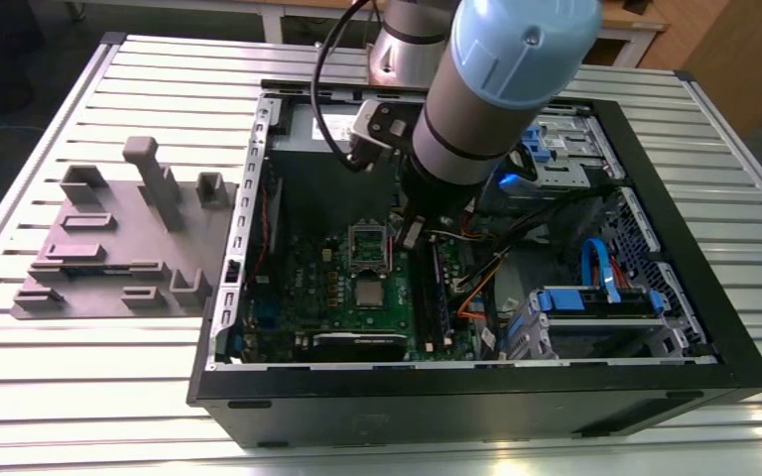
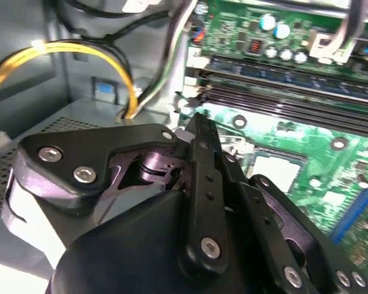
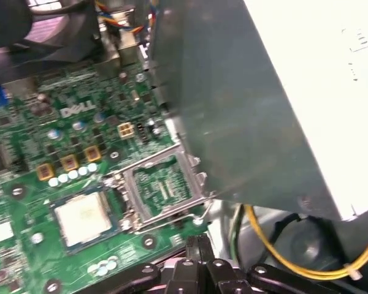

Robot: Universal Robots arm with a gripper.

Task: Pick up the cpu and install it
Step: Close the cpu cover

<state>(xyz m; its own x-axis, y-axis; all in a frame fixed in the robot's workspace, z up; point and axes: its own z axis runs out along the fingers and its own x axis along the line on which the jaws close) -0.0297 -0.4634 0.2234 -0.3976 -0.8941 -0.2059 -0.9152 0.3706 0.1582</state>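
Cpu (image 3: 83, 217) lies flat on the green board (image 3: 61, 131) inside the open computer case (image 1: 487, 402). It appears seated in a dark square surround, with the hinged metal frame (image 3: 154, 160) swung open just beside it. Gripper (image 3: 199, 242) hangs above the board, near the frame and apart from the cpu — jaws look pressed together, nothing between them.

Handling, as I judge it: light, thin and rigid. The top is a smooth, pale metal plate, matte silver, likely slick under the pads. The underside and the bed it sits in are probably delicate, so a tilt or a scrape would be the risk. Best hold looks to be across two opposite edges, kept level; the flat top offers nothing to pinch.

Surroundings: the board is glossy green, crowded with small round cans, amber blocks and long dark slots. The frame is thin stamped steel with bright edges. A dull grey sheet-metal box (image 3: 251, 104) looms alongside, with yellow wires (image 3: 282, 251) looping under it. Outside the case — a grey plastic fixture (image 1: 116, 248) of blocky pegs on a ribbed aluminium table (image 1: 90, 397).
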